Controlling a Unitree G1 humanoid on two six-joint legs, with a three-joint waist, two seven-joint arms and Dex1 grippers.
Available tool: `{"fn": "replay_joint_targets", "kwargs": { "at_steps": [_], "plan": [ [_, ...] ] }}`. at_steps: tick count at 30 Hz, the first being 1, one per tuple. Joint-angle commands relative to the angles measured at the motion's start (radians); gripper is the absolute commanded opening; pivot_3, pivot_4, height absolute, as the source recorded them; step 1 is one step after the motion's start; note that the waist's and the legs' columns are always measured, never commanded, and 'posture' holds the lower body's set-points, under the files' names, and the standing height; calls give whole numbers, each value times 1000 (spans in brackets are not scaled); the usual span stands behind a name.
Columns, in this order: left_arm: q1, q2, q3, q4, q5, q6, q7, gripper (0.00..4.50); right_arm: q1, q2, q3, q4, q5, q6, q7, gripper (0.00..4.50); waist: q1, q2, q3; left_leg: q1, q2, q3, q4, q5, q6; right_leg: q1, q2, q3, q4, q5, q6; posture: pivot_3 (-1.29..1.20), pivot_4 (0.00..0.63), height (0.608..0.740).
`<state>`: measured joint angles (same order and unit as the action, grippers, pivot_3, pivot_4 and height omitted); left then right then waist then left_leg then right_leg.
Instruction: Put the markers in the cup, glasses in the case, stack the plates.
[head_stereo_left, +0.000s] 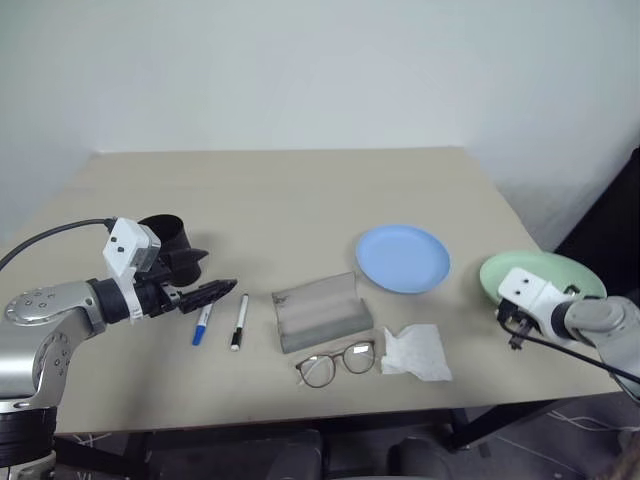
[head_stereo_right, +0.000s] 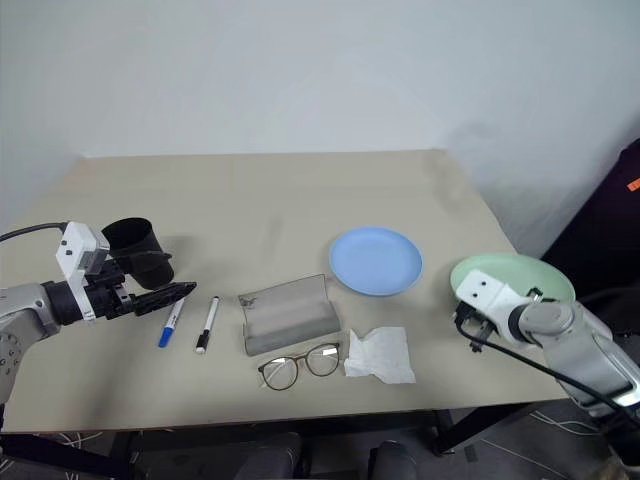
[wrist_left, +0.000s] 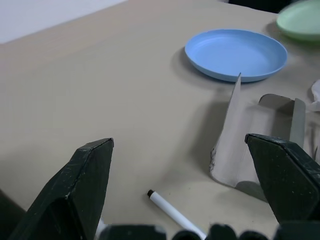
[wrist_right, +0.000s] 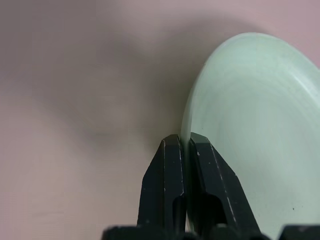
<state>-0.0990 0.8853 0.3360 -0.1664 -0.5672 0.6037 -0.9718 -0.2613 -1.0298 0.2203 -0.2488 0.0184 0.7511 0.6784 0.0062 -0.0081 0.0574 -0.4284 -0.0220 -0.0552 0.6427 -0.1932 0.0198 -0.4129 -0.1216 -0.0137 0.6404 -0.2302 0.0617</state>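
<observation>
My right gripper (wrist_right: 186, 140) is shut on the rim of the pale green plate (head_stereo_left: 545, 272), which hangs tilted over the table's right edge. The light blue plate (head_stereo_left: 403, 258) lies flat on the table to its left. My left gripper (head_stereo_left: 215, 291) stands open with nothing in it, just left of the blue-capped marker (head_stereo_left: 203, 324) and the black-capped marker (head_stereo_left: 240, 321). The black cup (head_stereo_left: 168, 240) stands right behind that gripper. In the middle lies the grey case (head_stereo_left: 320, 312) with its flap raised, and the glasses (head_stereo_left: 337, 362) rest in front of it.
A crumpled white tissue (head_stereo_left: 417, 352) lies right of the glasses, near the front edge. The beige table (head_stereo_left: 300, 200) stretches back to a white wall. A cable runs from each wrist.
</observation>
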Motion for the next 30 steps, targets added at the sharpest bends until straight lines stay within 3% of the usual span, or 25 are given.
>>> {"fn": "replay_joint_targets", "kwargs": {
  "at_steps": [1,5,13,30],
  "plan": [
    [-28,5,16,-27,-11,-14,4,4500,-96,45,-14,16,-28,-72,4,24,-3,0,0,0,0,0,0,0,0,0,0,0,0,0,0,0,0,704],
    [-34,1,14,-29,-10,-12,10,4500,-230,205,-19,93,24,-129,19,24,-5,0,0,0,2,0,0,-1,-1,0,2,-1,1,0,0,0,0,704],
    [-30,-4,21,-46,-16,-3,24,4500,-333,371,48,223,7,-238,73,24,-2,0,0,1,-1,-3,1,-1,-1,2,3,-2,1,1,0,0,0,704],
    [21,-7,71,-78,-27,4,43,4500,-319,483,156,265,-60,-287,125,24,-3,1,1,1,-1,-5,1,-1,-1,1,5,-1,3,2,0,0,0,704]
  ]
}}
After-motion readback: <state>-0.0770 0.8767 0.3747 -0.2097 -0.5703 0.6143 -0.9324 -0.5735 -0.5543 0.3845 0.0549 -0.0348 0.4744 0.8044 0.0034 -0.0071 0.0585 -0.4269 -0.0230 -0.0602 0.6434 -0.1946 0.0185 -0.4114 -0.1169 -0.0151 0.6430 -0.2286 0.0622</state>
